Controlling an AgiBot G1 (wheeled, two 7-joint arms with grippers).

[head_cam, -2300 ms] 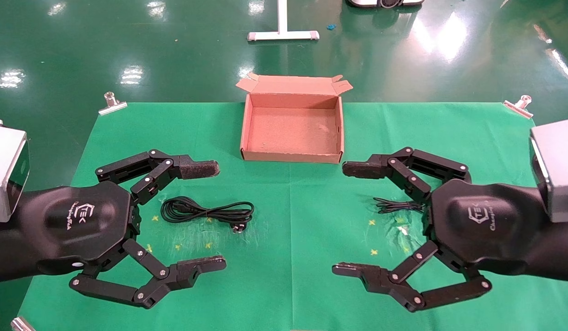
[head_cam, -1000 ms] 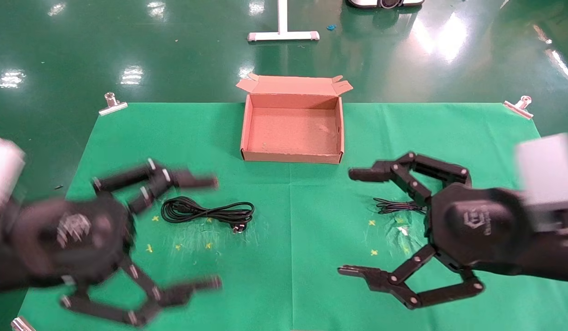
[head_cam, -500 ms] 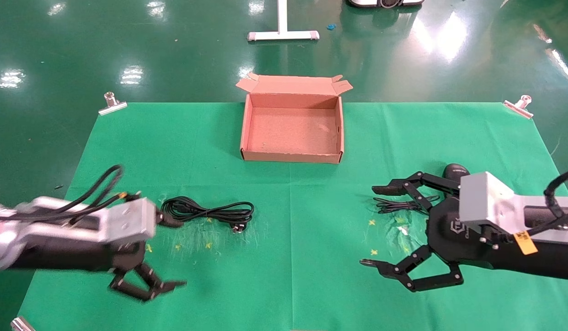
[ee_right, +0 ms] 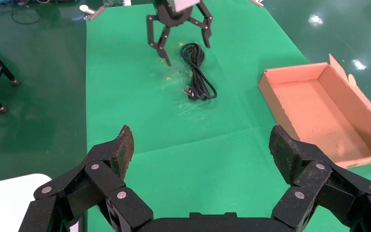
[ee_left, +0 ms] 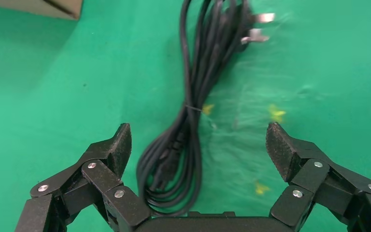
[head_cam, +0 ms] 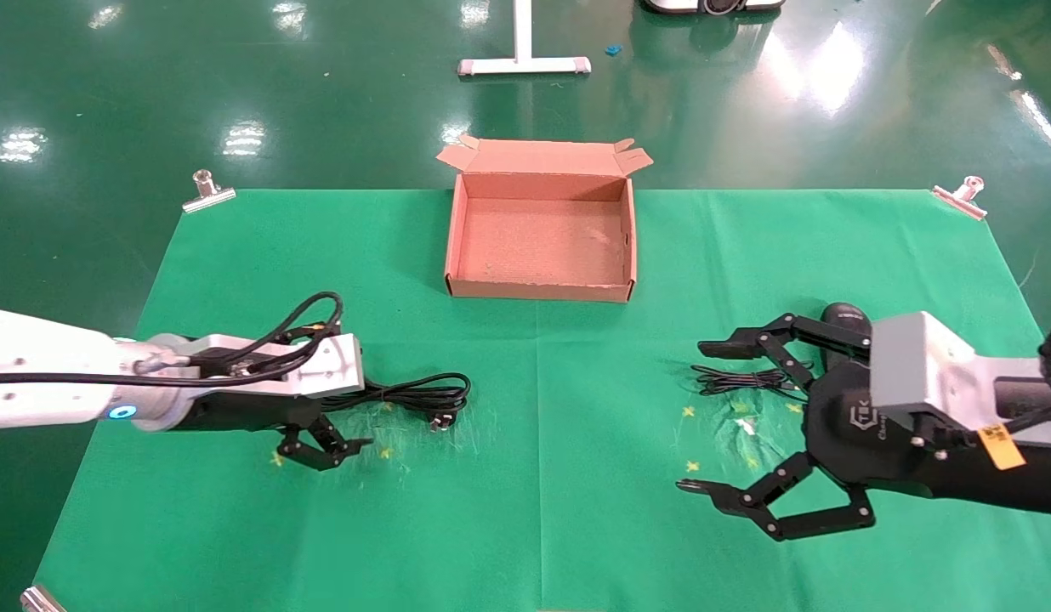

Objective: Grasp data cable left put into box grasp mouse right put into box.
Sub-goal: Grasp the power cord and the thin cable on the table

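Head view is showing both task items lying on the green cloth (head_cam: 534, 527) and the box (head_cam: 540, 293) sitting open at upper centre with nothing inside, so neither item is packed yet. The data cable (head_cam: 419, 393) is lying at centre left of the frame, its plug end pointing toward the middle. The left gripper (head_cam: 343, 416) is hovering at the cable's looped end; in the left wrist view its two pads (ee_left: 116, 150) are standing wide apart on either side of the bundle (ee_left: 193, 111), gripping nothing. By my reading, the first grasp is only being lined up: closing on the cable, carrying it to the box and releasing it are all left to do.

At centre right, the right gripper (head_cam: 712, 416) is also spread wide and holding nothing. The mouse (head_cam: 844, 315) is peeking out just behind its upper linkage, with the thin cord (head_cam: 734, 380) bunched on the cloth between the fingers. The whole mouse half of the job is, I judge, untouched.

As for writing, an embossed logo on the right gripper's black housing (head_cam: 866, 421) is showing but is not clearly readable. An orange tag (head_cam: 1002, 447) on the right arm is carrying dark marks too small to read.
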